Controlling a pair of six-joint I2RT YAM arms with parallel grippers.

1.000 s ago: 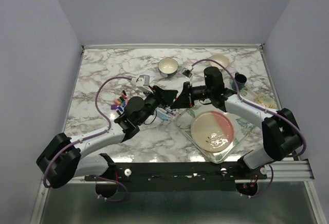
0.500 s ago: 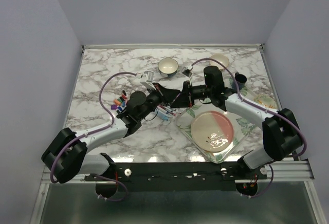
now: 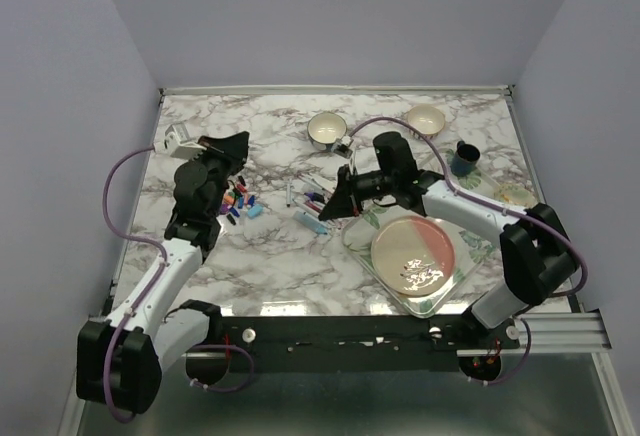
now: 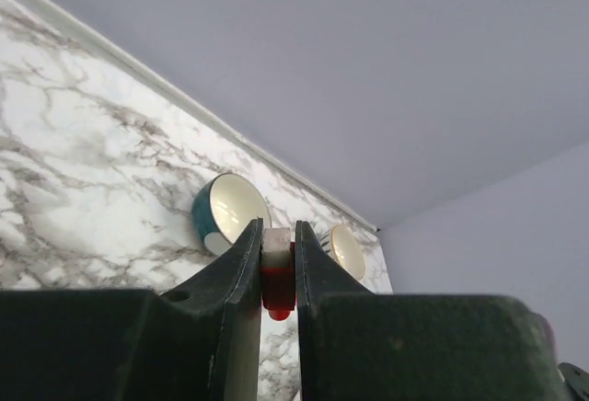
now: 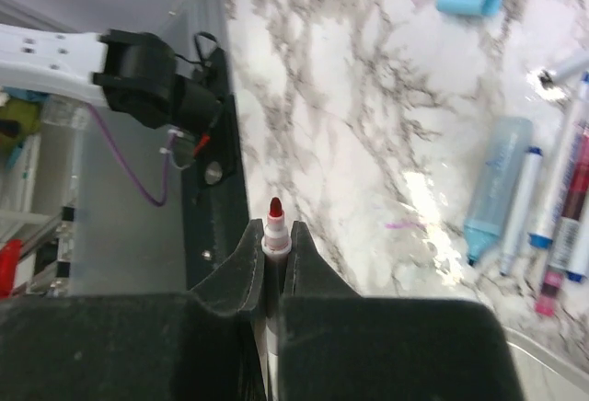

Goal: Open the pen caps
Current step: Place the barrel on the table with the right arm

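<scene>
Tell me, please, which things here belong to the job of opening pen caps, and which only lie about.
Job: red cap, uncapped red pen, loose caps, pens on the table.
Lying about: bowl, second bowl, dark cup, plate, tray.

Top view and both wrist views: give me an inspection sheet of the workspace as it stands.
Surface: marble table, no spills seen.
Job's things: red cap off the red pen; loose caps piled on the left; other pens lying mid-table.
Clutter: bowl, second bowl, dark cup, plate on a tray.
Grippers: left gripper shut on the red cap; right gripper shut on the red pen, tip bare.
Cables: left purple cable and right purple cable loop free.
Surroundings: plain walls; red and green things and a frame beyond the table edge.
</scene>
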